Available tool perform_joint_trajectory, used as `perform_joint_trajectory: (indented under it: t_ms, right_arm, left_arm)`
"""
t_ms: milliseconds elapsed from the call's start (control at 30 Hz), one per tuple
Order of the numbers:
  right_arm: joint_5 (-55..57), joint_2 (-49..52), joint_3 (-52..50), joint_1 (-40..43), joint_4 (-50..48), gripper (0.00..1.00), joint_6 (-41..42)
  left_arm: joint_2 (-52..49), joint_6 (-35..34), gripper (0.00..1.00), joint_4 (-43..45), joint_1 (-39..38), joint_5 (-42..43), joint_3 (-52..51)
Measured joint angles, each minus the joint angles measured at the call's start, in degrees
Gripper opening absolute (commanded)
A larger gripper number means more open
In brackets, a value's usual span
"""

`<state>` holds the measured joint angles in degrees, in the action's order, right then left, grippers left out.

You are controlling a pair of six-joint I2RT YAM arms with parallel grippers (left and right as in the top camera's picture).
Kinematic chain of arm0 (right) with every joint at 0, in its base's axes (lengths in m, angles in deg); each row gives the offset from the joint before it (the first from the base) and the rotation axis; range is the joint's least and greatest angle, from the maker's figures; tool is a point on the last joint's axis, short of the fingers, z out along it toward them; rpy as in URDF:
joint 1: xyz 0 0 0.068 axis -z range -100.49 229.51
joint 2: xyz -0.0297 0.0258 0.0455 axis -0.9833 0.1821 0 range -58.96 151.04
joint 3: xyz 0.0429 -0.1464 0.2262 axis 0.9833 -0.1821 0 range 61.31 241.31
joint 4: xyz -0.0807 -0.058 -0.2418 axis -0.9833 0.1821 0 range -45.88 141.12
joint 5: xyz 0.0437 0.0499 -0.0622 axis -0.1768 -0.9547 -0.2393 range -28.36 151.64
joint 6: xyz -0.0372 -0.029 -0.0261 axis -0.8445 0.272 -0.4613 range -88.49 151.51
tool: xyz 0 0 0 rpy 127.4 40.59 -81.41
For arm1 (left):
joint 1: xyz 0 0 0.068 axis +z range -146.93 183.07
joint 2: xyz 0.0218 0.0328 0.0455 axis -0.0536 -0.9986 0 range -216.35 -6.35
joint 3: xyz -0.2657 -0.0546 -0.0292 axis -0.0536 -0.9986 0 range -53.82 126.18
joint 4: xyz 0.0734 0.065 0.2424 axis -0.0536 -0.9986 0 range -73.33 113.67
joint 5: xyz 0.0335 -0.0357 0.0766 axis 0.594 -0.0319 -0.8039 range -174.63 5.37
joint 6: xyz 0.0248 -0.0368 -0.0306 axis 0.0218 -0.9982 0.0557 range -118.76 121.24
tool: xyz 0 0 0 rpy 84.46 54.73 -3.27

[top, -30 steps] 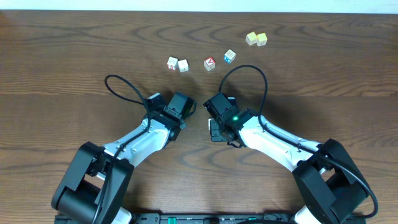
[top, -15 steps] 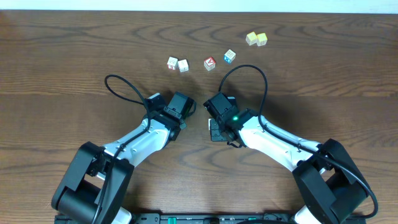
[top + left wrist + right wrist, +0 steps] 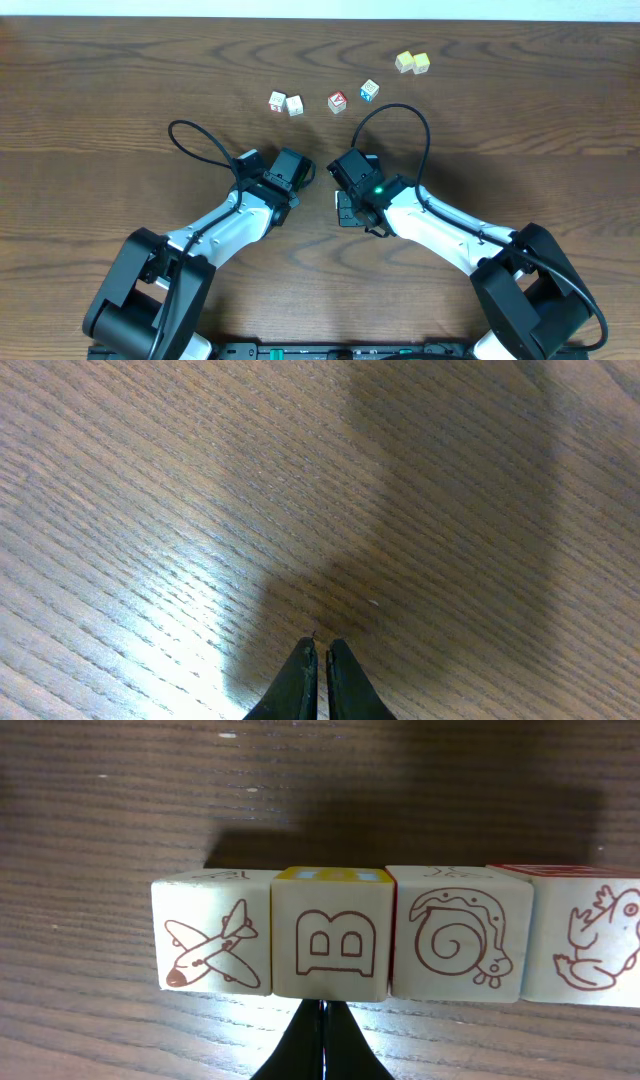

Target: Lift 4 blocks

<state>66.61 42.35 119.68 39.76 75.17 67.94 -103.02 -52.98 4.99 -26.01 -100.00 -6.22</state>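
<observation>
Four picture blocks point(image 3: 328, 945) sit touching in a row just beyond the right gripper point(image 3: 322, 1025), which is pinched shut and empty. The left gripper point(image 3: 320, 660) is likewise closed, holding nothing.

We count four pale wooden picture cubes point(image 3: 329, 952), two white pink-edged cubes point(image 3: 277, 101), two pale yellow cubes point(image 3: 403, 62), one red-faced cube point(image 3: 337, 102), one blue-sided cube point(image 3: 369, 91) and two black-and-white robot arms point(image 3: 230, 225).
</observation>
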Motion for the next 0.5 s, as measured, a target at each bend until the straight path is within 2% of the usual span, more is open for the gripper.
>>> perform_joint_trajectory:
  t_ms: [500]
  right_arm:
    - [-5.29,0.00,0.00,-1.20,-0.04,0.01,-1.25]
  left_arm:
    - [0.00,0.00,0.07,0.00,0.00,0.00,0.00]
